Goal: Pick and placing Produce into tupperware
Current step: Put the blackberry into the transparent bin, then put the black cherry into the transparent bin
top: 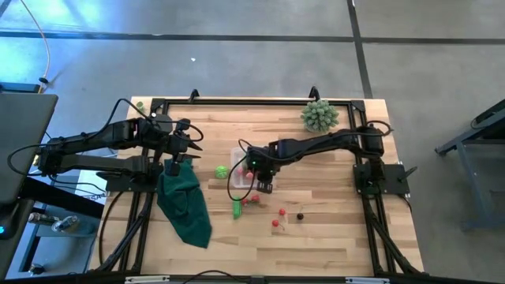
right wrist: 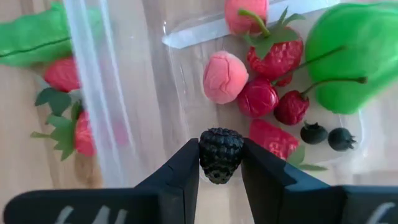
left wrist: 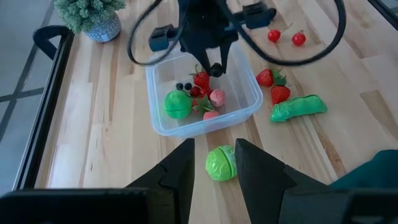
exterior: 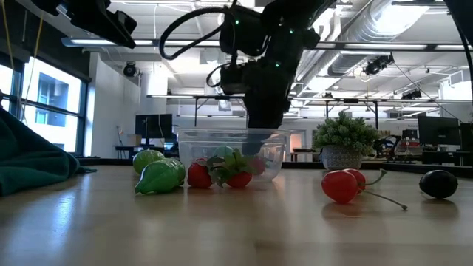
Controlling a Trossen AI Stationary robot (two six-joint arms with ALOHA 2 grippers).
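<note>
The tupperware (left wrist: 163,127) is a clear, rounded-square container in the middle of the table (top: 241,158). It holds a green ball, strawberries, pink pieces and small dark berries. My right gripper (right wrist: 220,163) is above its inside, shut on a blackberry (right wrist: 220,154); it also shows in the left wrist view (left wrist: 214,68). My left gripper (left wrist: 214,146) is open, raised to the left of a green round vegetable (left wrist: 219,163) that lies on the table by the container's left wall. Two strawberries (left wrist: 273,86), a green pod (left wrist: 298,107), cherries (left wrist: 286,36) and a dark fruit (exterior: 439,183) lie loose on the wood. My right gripper pinches the blackberry by its two sides (right wrist: 205,152) between its fingertips. The fingers point down from above. The berry is lifted clear, over the container's floor near the other pieces.
A dark green cloth (top: 185,201) lies crumpled under and near my left arm. A pale green spiky plant in a pot (top: 319,116) stands at the far right corner. Bare wood lies near the table's near edge (top: 316,252).
</note>
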